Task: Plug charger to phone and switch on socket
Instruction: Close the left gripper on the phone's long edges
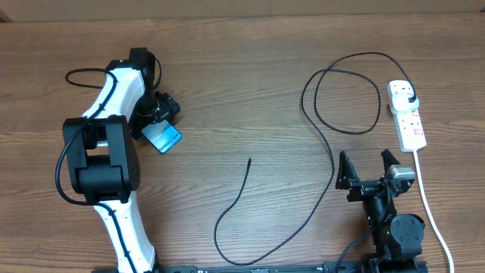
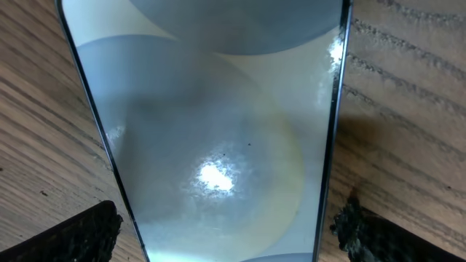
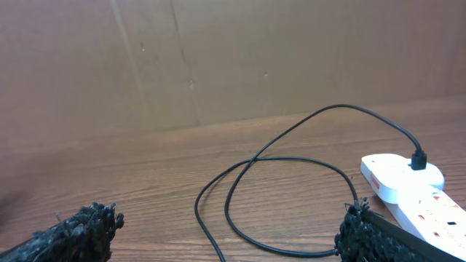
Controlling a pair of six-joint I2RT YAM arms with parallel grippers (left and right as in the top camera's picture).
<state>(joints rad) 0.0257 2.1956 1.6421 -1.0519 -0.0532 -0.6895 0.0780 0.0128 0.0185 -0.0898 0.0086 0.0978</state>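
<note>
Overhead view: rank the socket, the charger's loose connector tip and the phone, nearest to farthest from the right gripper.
Measured from the right gripper:
1. socket, close by, ahead and to its right.
2. charger's loose connector tip, mid-scene, off to its left.
3. phone, far over on the left side.

Overhead, the left gripper (image 1: pixel 158 115) hides most of the phone (image 1: pixel 163 140); the left wrist view shows it blurred, cut off top and bottom. The right wrist view's edge crops the power strip (image 3: pixel 408 191).
</note>
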